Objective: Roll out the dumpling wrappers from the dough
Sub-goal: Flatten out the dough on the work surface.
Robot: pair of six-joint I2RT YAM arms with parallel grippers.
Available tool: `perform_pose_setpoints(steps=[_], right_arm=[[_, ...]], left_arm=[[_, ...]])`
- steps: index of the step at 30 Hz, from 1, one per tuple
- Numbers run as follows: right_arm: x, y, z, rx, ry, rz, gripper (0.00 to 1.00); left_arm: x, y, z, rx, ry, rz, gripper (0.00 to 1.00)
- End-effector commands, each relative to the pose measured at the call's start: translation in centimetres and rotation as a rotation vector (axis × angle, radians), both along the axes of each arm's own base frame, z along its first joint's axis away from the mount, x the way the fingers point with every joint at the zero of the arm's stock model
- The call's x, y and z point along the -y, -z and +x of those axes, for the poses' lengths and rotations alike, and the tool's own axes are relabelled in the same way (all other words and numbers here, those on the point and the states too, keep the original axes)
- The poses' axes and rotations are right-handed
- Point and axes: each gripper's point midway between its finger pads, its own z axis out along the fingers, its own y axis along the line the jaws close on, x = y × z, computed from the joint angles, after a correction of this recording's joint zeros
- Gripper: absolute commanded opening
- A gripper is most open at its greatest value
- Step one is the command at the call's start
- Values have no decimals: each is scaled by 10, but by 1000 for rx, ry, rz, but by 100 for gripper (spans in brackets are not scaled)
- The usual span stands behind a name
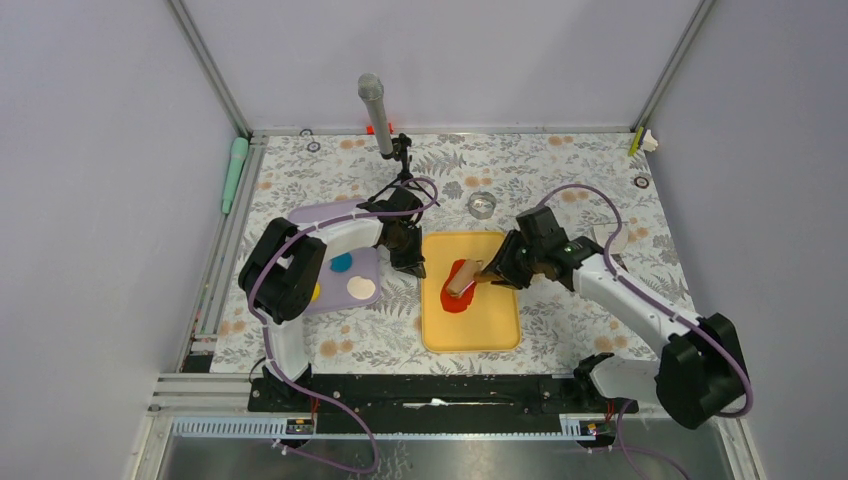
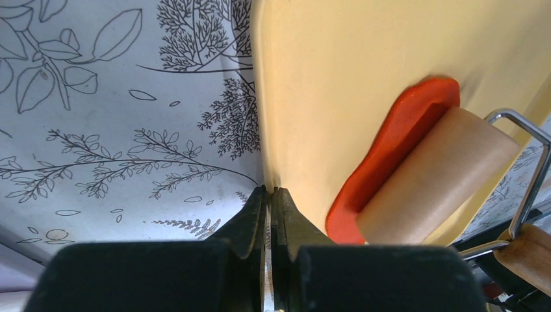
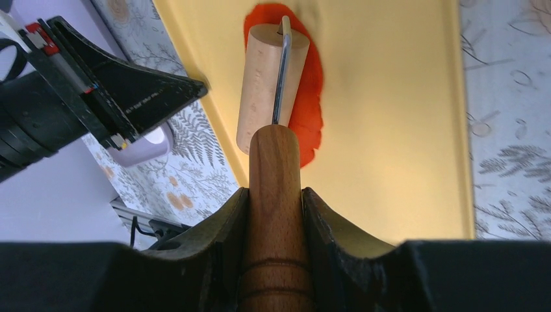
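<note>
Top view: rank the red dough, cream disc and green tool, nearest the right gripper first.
1. Red dough, on the yellow board, just left of the right gripper.
2. Cream disc, on the purple tray, farther left.
3. Green tool, far-left table edge.

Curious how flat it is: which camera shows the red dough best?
Right wrist: the red dough shows its oval outline under the roller. Left wrist shows one raised edge close up; top external shows a small red patch.
</note>
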Motion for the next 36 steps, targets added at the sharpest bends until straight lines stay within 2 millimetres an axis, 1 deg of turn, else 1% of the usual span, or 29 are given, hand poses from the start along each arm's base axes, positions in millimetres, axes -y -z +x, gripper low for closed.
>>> perform_pose_setpoints(steps=[1,4,6,7,9,13,15,17,19,21,25,27,29,32,34,36], right_arm=[[20,36,13,-58,62,-166,0],[16,39,28,-49,67,-186,0],[16,40,27,-63,52,-198,0],[18,41,23,-68,49,-203,0],[29,42,10,-76,49,-228,0],[53,36,-18,-81,47,-283,0],[57,33,-27,-87,35,-287,0],[57,34,-31,-103,23,-286,0],[52,33,-27,-104,11,-272,0],[43,30,-16,-79,7,-249,0],[18,21,7,-40,-21,-164,0],[9,21,19,-25,-28,-139,0],[3,25,27,-39,-31,-116,0],[1,34,34,-49,-21,-116,0],[3,35,32,-57,-19,-120,0],[9,35,25,-56,-15,-131,0]], left_arm=[[-13,13,-1,4,28,67,0],[-14,13,-2,6,30,69,0],[-14,13,-2,5,33,70,0],[-15,12,-3,6,33,71,0],[-16,12,-2,10,31,74,0],[-15,12,-2,8,31,70,0],[-14,12,-2,6,32,66,0],[-14,12,-1,10,34,65,0],[-17,13,0,10,33,73,0],[-18,12,1,11,35,75,0],[-19,11,1,15,45,76,0],[-18,11,1,10,46,71,0],[-17,9,1,11,47,66,0],[-18,8,0,15,47,65,0],[-18,8,0,17,49,66,0],[-18,8,-1,15,50,66,0]])
